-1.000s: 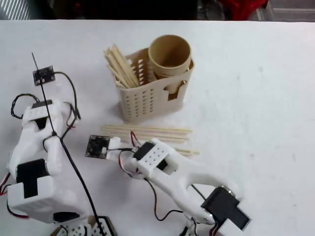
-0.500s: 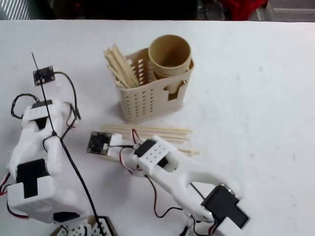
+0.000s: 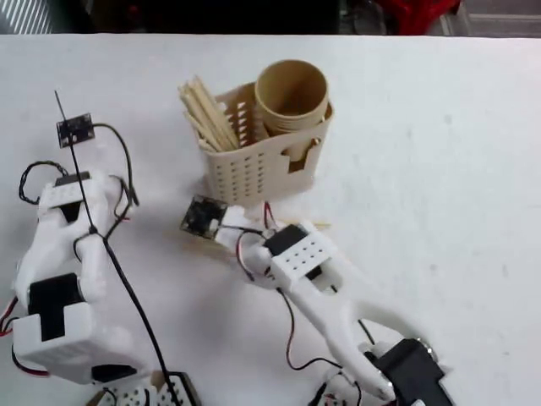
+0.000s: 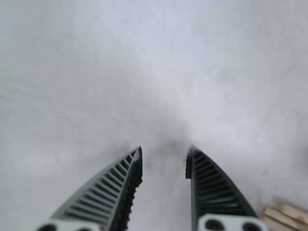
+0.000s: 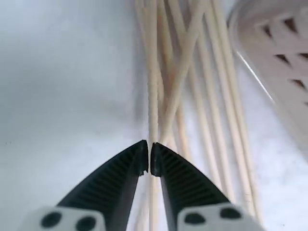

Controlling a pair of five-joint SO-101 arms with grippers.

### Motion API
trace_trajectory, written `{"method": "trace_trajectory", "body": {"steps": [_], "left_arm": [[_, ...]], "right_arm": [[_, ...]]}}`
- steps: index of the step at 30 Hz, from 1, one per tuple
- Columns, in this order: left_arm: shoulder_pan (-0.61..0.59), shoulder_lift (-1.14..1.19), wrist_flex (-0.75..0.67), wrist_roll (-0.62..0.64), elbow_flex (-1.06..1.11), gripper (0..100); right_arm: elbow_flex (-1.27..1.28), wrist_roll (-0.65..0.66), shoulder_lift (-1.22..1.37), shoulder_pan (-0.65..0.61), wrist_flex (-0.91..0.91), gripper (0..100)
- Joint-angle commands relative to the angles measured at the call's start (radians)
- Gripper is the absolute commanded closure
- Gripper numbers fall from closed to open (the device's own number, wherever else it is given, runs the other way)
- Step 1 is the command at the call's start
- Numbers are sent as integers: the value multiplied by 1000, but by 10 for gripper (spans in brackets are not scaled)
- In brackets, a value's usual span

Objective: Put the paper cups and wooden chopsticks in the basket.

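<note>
Loose chopsticks (image 5: pixel 192 72) are spread on the table (image 3: pixel 439 169) just beside the basket (image 3: pixel 262 169), in which cups (image 3: pixel 292 93) and more sticks (image 3: pixel 207 114) are stood. The right gripper (image 5: pixel 149 159) is held over the loose chopsticks with its tips almost touching, perhaps pinching one. The left gripper (image 4: pixel 163 156) is held apart over the table.

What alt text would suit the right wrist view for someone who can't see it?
The right arm's jaws, black and ridged, are nearly closed with their tips over a loose bundle of wooden chopsticks lying on the white table. The perforated wall of the basket stands just beside the chopsticks.
</note>
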Motion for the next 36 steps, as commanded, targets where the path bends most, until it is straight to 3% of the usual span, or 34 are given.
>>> {"method": "trace_trajectory", "body": {"steps": [1, 8, 14, 22, 29, 34, 36], "left_arm": [[7, -4, -23, 6, -9, 831], [8, -4, -23, 6, -8, 831], [8, -4, -23, 6, -8, 831], [8, -4, -23, 6, -8, 831], [8, -4, -23, 6, -6, 831], [8, -4, -23, 6, -6, 831], [8, -4, -23, 6, -6, 831]], "right_arm": [[6, 2, -38, -44, 7, 983], [12, 2, -38, -42, -45, 975], [31, 2, -36, -41, -67, 849], [40, 2, 28, -62, -114, 844], [-83, 2, 222, -41, -107, 850], [-94, 0, 234, -39, -105, 986], [-94, 0, 234, -39, -105, 974]]}}
